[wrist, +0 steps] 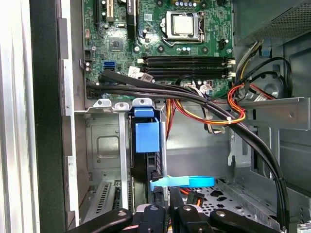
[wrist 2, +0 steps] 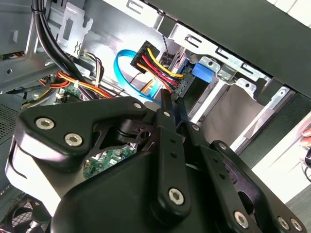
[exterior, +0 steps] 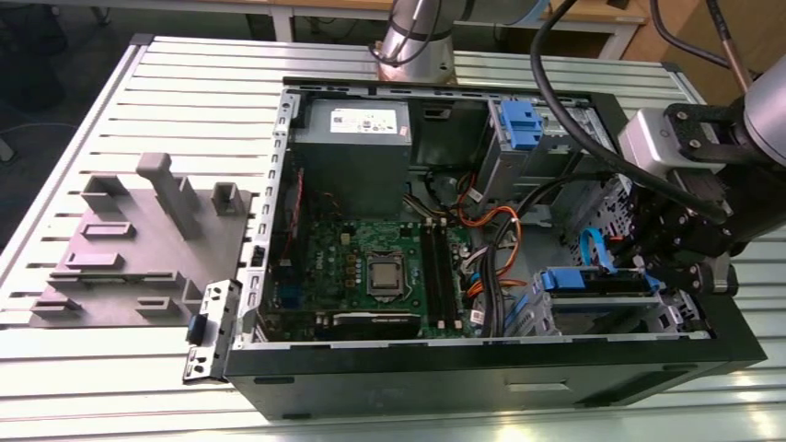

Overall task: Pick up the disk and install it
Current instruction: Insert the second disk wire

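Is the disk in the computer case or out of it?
In. The disk stands inside the metal drive bay, its blue carrier showing; the hand is close beside it. Fully seated: cannot tell.

A robotics laboratory or assembly workshop. An open computer case (exterior: 491, 230), motherboard (exterior: 368, 267) exposed, lies on a desk (exterior: 123, 368) of ribbed aluminium profile; a grey fixture plate (exterior: 135, 249) with upright blocks sits at 9 o'clock of the case. The robot arm's base (exterior: 411, 41) is mounted at 12 o'clock, with wooden benches (exterior: 590, 18) behind.
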Robot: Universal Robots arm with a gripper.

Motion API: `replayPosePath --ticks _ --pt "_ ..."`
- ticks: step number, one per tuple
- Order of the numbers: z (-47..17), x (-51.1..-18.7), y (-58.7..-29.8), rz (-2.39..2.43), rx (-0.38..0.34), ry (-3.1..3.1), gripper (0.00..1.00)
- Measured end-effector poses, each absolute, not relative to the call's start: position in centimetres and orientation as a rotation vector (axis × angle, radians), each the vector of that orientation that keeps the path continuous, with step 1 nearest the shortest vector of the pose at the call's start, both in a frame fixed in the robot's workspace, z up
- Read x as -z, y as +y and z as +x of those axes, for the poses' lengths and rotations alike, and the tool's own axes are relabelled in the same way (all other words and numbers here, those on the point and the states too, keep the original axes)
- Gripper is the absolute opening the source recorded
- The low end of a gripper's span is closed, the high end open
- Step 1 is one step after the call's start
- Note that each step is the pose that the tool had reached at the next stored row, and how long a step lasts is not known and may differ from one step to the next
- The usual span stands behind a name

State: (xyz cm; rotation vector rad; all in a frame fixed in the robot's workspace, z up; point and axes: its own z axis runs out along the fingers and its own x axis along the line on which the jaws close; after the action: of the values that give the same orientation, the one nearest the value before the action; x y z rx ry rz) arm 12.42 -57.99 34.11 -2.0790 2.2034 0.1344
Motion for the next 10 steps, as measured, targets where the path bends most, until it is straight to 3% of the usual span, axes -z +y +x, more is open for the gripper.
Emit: replayPosePath --ticks 10 --pt "12.41 -34.12 -58.09 -2.079 -0.134 2.204 0.17"
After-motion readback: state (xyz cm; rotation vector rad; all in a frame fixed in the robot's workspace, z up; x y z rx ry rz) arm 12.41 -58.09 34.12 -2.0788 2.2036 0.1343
